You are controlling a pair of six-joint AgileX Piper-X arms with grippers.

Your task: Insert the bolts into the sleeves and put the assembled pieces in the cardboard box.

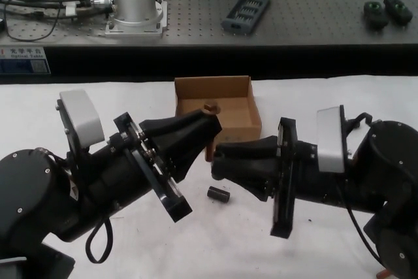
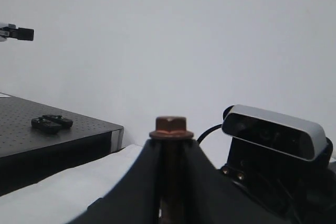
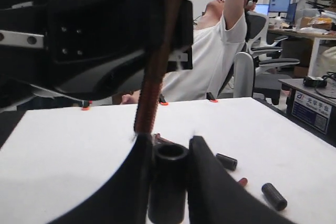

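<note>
Left gripper (image 2: 171, 148) pinches the bolt (image 2: 171, 127), right gripper (image 3: 170, 144) pinches a sleeve (image 3: 168, 184). Blue printed label (image 1: 23, 61) on the far bench (image 1: 313, 17).

We count one bolt (image 2: 170, 127) for certain, three sleeves (image 3: 170, 153), two of them lying loose, one box (image 1: 212, 86), and two grippers: left gripper (image 1: 210, 125), right gripper (image 1: 220, 160).

Loose sleeve (image 1: 220, 195) near cardboard box (image 1: 213, 87)
</note>
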